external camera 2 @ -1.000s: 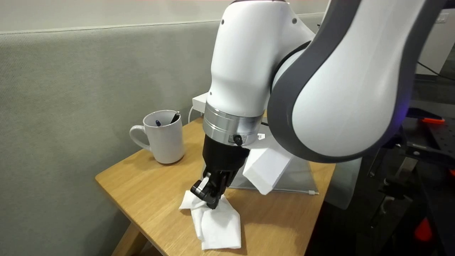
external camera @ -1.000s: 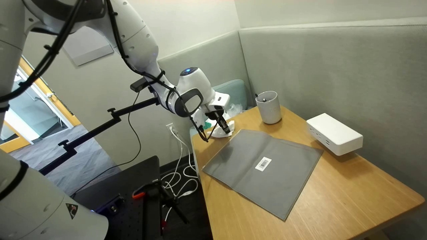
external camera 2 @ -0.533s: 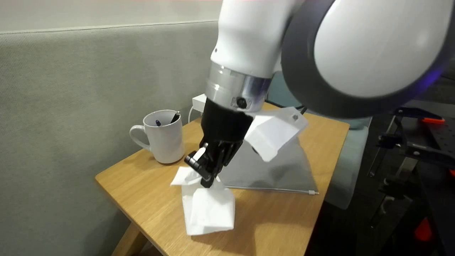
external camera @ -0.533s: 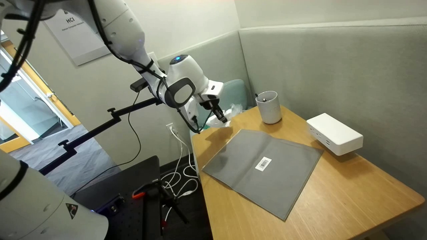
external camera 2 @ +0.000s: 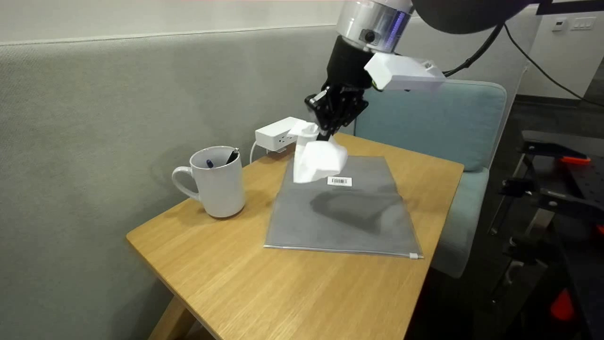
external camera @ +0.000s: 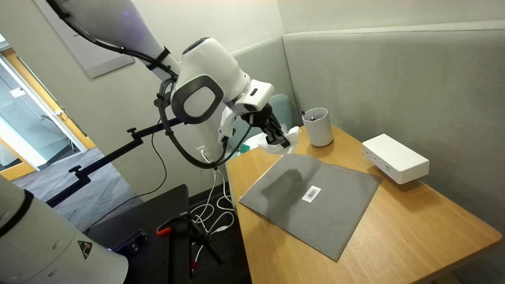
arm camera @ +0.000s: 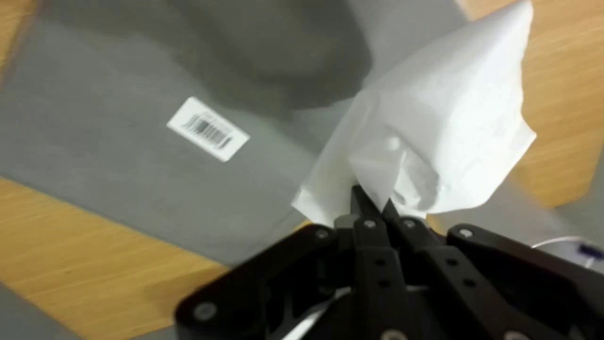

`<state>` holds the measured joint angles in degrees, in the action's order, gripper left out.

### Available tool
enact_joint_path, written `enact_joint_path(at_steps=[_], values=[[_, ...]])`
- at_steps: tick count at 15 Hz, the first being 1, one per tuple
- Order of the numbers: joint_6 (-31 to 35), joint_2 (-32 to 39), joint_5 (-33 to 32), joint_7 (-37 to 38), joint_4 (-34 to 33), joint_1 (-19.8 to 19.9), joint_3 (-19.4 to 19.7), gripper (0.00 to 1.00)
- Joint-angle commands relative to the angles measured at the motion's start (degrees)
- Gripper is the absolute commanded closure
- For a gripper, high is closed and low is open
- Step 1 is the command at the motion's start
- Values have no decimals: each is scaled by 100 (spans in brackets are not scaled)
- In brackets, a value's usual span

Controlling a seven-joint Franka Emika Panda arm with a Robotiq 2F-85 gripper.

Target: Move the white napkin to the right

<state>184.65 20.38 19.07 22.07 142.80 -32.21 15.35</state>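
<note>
One white napkin (external camera 2: pixel 322 163) is hanging in the air above a wooden table (external camera: pixel 272 260), caught at the tip of a robot's gripper (arm camera: pixel 380 208). Both exterior views are showing a white mug (external camera 2: pixel 219 189), a white box (external camera: pixel 395 157) and a grey sleeve (external camera: pixel 315 221) lying flat on the wood, yet each camera is adding details of its own. In an exterior view, the mug's handle (external camera 2: pixel 183 182) is sticking out to the side, a cord (external camera 2: pixel 251 152) is dropping beside the box, and a zip slider (external camera 2: pixel 414 255) is sitting at a corner of the sleeve. In an exterior view, the robot's base (external camera: pixel 55 240) is filling the lower left, and a wood-framed doorway (external camera: pixel 48 98) is showing at the left edge. Seen from the wrist, the sleeve's barcode label (arm camera: pixel 208 129) is lying near a dark shadow (arm camera: pixel 302 66), and the napkin's creases are coming through close up, the sheet overlapping both sleeve and bare wood in that line of sight. Up front, the fingers (arm camera: pixel 365 210) are pressing together at their tips, clamping a fold of the napkin between them. The loose part is fanning out ahead of them in the wrist view; in an exterior view, most of it is drooping below the fingertips (external camera 2: pixel 324 136).
</note>
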Motion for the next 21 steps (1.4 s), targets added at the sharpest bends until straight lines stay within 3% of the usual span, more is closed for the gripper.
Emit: enact_joint_path(at_steps=[1,4,6,12,18,19,21], values=[[260,-370,97,64,534,-194,883,100],[694,-237,116,0,588,-139,1448,100],[895,-203,100,8,582,29,1572,100],[1068,115,19,147,420,751,1394,100],[873,32,1,5,469,753,1313,100],[867,211,111,31,354,645,1434,100],[775,506,193,159,37,806,1452,100]])
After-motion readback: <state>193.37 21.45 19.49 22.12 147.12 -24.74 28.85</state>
